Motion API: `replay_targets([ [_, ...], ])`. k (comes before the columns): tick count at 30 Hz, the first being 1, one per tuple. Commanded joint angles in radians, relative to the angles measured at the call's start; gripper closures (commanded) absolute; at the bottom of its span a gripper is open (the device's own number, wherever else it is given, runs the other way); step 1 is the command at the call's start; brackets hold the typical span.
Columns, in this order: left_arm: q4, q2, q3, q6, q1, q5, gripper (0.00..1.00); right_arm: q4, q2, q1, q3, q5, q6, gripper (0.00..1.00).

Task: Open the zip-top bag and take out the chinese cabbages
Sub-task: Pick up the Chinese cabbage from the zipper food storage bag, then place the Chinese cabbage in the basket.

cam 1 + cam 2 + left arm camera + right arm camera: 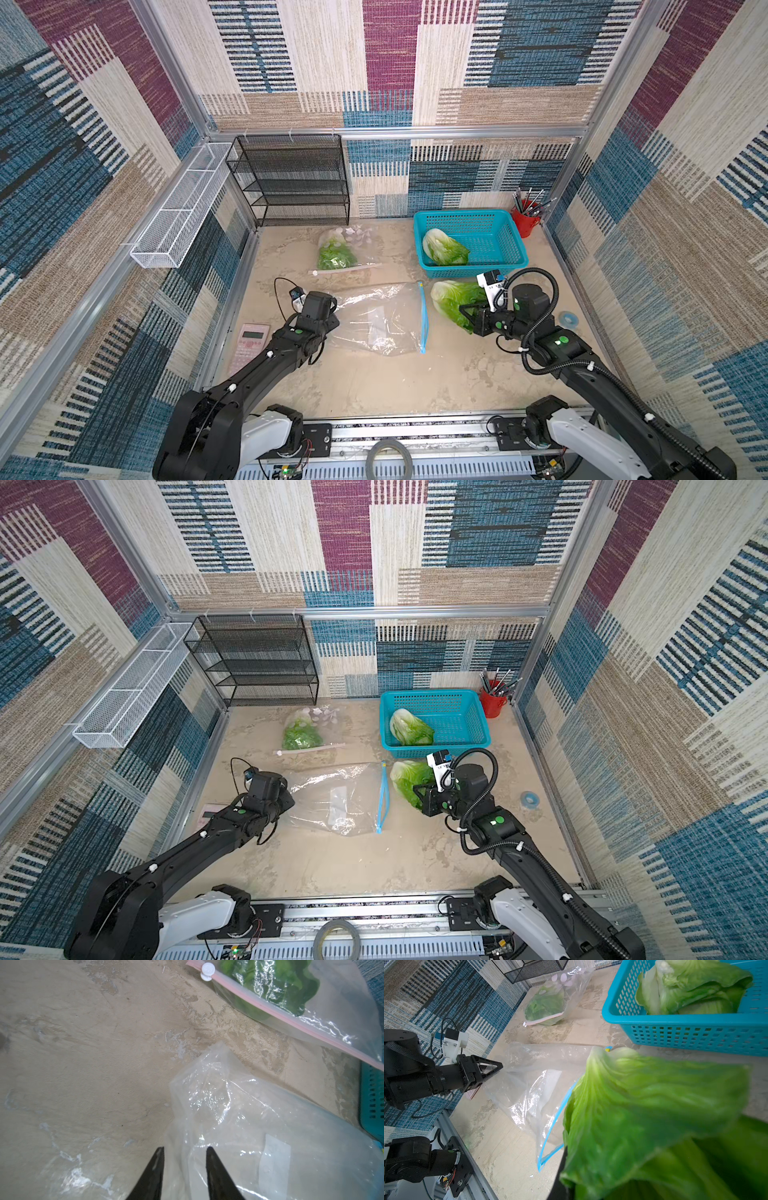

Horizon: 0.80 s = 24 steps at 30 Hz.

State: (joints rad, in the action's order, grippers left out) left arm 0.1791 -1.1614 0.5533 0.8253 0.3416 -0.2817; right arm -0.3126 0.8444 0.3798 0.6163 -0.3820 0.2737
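1. Carrying the held cabbage point(451, 297) to the basket point(478, 272) is judged the step in hand. The cabbage is clamped at its leafy end by the right gripper point(467, 312), whose jaws are closed tight on the leaves.
2. This cabbage is found just outside the mouth of the blue-zip bag point(374, 320), between the zip and the basket's near wall. Whether it clears the table point(374, 386) cannot be told.
3. Its long axis is set diagonally in both top views. The white stalk is pointed away from the gripper, toward the far end of the zip, and the leaves are turned back into the jaws.
4. A lift above the near wall is called for first (the leaves are soft and may tear, so no jerk). It can then be lowered onto the bare floor beside the basket cabbage point(442, 249).
5. The left gripper point(185, 1149) is seen at the bag's closed end with its jaws partly apart. Film lies in the gap, and no pinch is seen.
6. A third cabbage point(334, 255) is left sealed in the pink-zip bag point(357, 241) farther back.
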Motion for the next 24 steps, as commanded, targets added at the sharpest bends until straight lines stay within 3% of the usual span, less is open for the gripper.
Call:
replay_targets([
  [1, 0.012, 0.011, -0.001, -0.027, -0.001, -0.004, 0.53, 0.013, -0.011, -0.002, 0.011, 0.023, -0.009, 1.0],
  [6, 0.028, 0.036, -0.003, -0.03, 0.0, -0.007, 0.39, 0.007, -0.012, -0.005, 0.025, 0.04, -0.008, 1.0],
  [13, 0.039, 0.124, 0.0, -0.058, -0.001, 0.013, 0.3, 0.011, 0.015, -0.01, 0.072, 0.071, -0.013, 1.0],
  [24, 0.193, 0.279, 0.165, -0.289, 0.0, 0.081, 0.18, 0.072, 0.127, -0.031, 0.177, 0.101, -0.02, 1.0],
])
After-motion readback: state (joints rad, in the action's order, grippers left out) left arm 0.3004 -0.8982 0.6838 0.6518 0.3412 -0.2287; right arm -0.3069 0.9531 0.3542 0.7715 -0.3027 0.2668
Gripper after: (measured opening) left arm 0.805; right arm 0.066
